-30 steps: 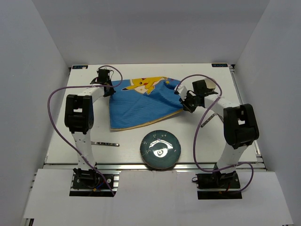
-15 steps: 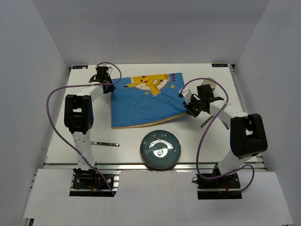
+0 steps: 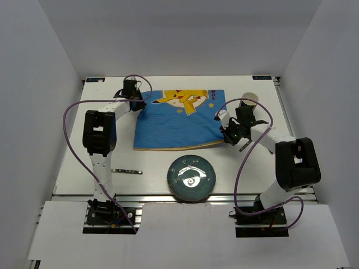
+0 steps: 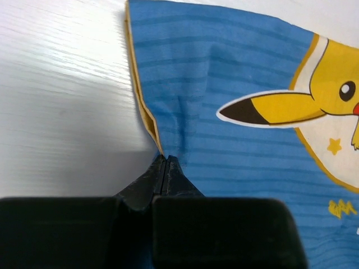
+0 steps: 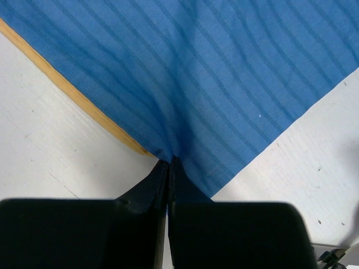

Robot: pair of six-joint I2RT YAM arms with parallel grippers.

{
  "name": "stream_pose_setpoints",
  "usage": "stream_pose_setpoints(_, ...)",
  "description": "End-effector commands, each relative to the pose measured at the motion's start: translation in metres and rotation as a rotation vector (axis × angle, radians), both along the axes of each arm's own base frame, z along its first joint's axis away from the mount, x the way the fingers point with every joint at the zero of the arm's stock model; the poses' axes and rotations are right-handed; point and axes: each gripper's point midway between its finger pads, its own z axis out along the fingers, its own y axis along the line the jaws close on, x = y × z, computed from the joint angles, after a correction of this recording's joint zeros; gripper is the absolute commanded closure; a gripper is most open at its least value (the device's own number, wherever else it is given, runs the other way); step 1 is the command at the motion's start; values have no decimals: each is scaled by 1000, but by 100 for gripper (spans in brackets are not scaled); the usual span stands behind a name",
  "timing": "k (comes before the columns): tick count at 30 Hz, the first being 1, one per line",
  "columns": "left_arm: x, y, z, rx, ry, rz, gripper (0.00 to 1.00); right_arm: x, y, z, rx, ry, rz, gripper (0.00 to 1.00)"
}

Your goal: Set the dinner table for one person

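A blue cloth placemat (image 3: 176, 120) with a yellow cartoon figure lies spread on the white dinner table (image 3: 73, 145). My left gripper (image 3: 136, 102) is shut on the placemat's far left edge; the left wrist view shows the gripper (image 4: 164, 158) pinching the blue cloth (image 4: 235, 140) at its yellow hem. My right gripper (image 3: 224, 133) is shut on the placemat's near right corner; the right wrist view shows the gripper (image 5: 169, 161) pinching the cloth (image 5: 196, 73). A dark round plate (image 3: 192, 177) sits near the front edge. A piece of metal cutlery (image 3: 126, 171) lies at the front left.
A paper cup (image 3: 251, 100) stands at the back right, beside my right arm. Another piece of cutlery (image 3: 245, 147) lies partly under the right arm. A metal rail (image 3: 146, 197) runs along the table's front edge. White walls surround the table.
The right gripper pulled the placemat toward me and it went from bunched to spread nearly flat. The left gripper moved right along the far edge; the right gripper moved toward me.
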Motion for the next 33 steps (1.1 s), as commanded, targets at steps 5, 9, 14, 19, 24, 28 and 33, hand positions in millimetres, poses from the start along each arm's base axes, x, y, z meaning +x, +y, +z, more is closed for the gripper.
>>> stream_pose_setpoints(5, 10, -8, 26, -23, -58, -11, 100, 4, -4, 13, 16, -43, -38, 100)
stream_pose_setpoints(9, 10, -8, 31, -24, -66, -11, 100, 0, -5, 11, 15, -36, -42, 100)
stream_pose_setpoints(14, 10, 1, 38, 7, -75, 19, 100, -2, -2, 14, 33, -31, -41, 100)
stream_pose_setpoints(19, 19, 4, 67, -1, -128, 30, 100, -8, -1, 14, 40, -17, -34, 92)
stream_pose_setpoints(24, 16, 4, 99, -13, -170, 41, 51, -7, 0, 23, 54, -33, -33, 67)
stream_pose_setpoints(28, 8, 10, 126, 2, -209, 54, 39, -5, 0, 31, 51, -45, -27, 52)
stream_pose_setpoints(33, -9, 24, 169, 49, -263, 88, 34, 10, 4, 70, 106, -118, -82, 42)
